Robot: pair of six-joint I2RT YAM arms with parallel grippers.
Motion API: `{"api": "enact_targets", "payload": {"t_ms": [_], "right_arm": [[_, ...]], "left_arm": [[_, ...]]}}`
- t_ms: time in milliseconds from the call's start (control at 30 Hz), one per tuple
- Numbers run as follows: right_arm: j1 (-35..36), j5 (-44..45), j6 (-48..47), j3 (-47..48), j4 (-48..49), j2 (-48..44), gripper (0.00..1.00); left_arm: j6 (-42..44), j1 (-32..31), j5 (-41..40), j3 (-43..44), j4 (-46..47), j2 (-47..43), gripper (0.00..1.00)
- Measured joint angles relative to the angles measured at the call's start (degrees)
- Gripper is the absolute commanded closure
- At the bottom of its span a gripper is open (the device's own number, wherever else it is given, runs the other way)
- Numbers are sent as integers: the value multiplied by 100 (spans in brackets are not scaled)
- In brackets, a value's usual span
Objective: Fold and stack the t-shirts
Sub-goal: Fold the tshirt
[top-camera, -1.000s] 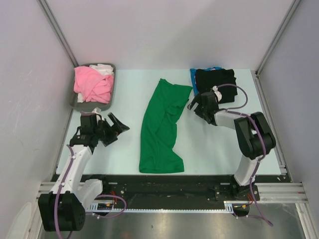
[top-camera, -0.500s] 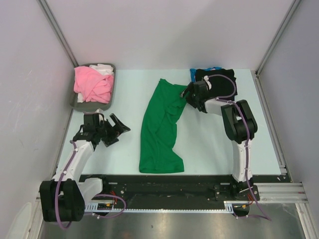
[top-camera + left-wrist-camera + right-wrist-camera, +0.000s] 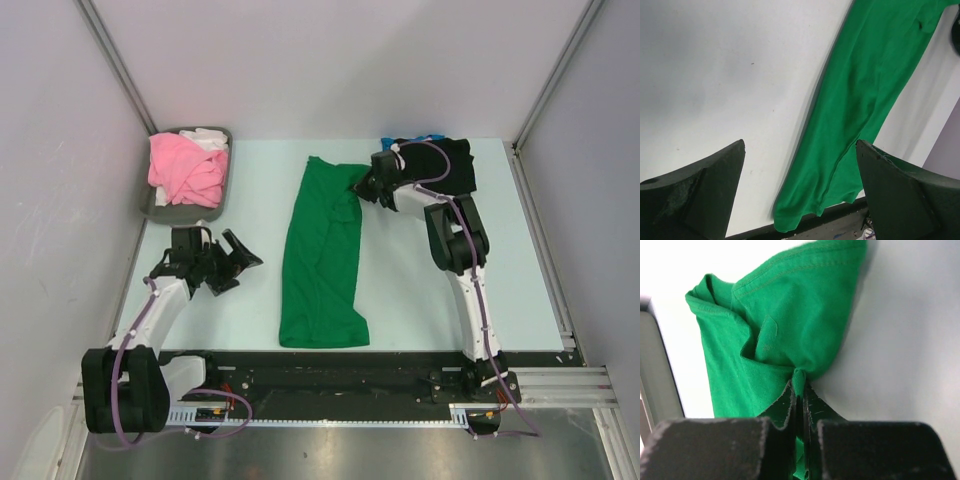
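Observation:
A bright green t-shirt (image 3: pixel 322 260) lies as a long strip down the middle of the table, also seen in the left wrist view (image 3: pixel 865 100). My right gripper (image 3: pixel 362 187) is at its far right corner, shut on a pinch of the green fabric (image 3: pixel 790 330), which bunches at the gripper's (image 3: pixel 800 385) tips. My left gripper (image 3: pixel 238 265) hovers open to the left of the shirt, its jaws (image 3: pixel 800 145) wide apart with nothing between them. A folded black t-shirt (image 3: pixel 450 160) sits on a blue one (image 3: pixel 386 146) at the far right.
A dark grey tray (image 3: pixel 190 215) at the far left holds a crumpled pink t-shirt (image 3: pixel 185 170) and a white one (image 3: pixel 210 137). Walls close in the table on the left, right and back. The table's near edge runs just below the green shirt's hem.
My right gripper moved left and away from beside the black stack to the green shirt's far right corner and shut on it, drawing that corner inward. The left gripper barely moved.

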Motion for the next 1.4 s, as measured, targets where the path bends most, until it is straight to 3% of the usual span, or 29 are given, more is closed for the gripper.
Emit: {"api": "enact_targets", "payload": {"t_ms": [333, 433, 500, 533, 600, 633, 700, 800, 1100, 1233, 1400], "right_arm": [[190, -22, -129, 3897, -1641, 2068, 100], [186, -66, -87, 4341, -1744, 2328, 97], [155, -140, -42, 4465, -1751, 2413, 64], [136, -210, -7, 4496, -1725, 2441, 38], [85, -389, 92, 4496, -1517, 2452, 20], [46, -509, 57, 4308, -1178, 2334, 1], [-13, -461, 52, 3683, -968, 1926, 1], [-175, -297, -229, 1989, -461, 804, 0], [-820, -361, -942, -1790, -74, -2741, 0], [-684, -1084, -1080, -3104, 153, -4168, 1], [-170, -1189, -1325, -4354, -55, -4975, 0]], "left_arm": [[-2, 0, 4, 0, 219, 374, 3], [-13, 0, 0, 0, 278, 472, 3], [-22, 0, 0, 0, 339, 527, 1], [-24, 0, 2, 0, 374, 553, 0], [-26, -4, 9, 0, 426, 577, 0], [-26, -7, 13, 0, 446, 573, 0], [-24, -46, 13, 0, 476, 531, 0], [-24, -275, 37, -20, 474, 289, 0], [-535, -1849, 184, -901, 780, -918, 0], [-1099, -2251, 46, -1818, 811, -1788, 1], [-1427, -2728, -138, -1996, 782, -1987, 3]]}}
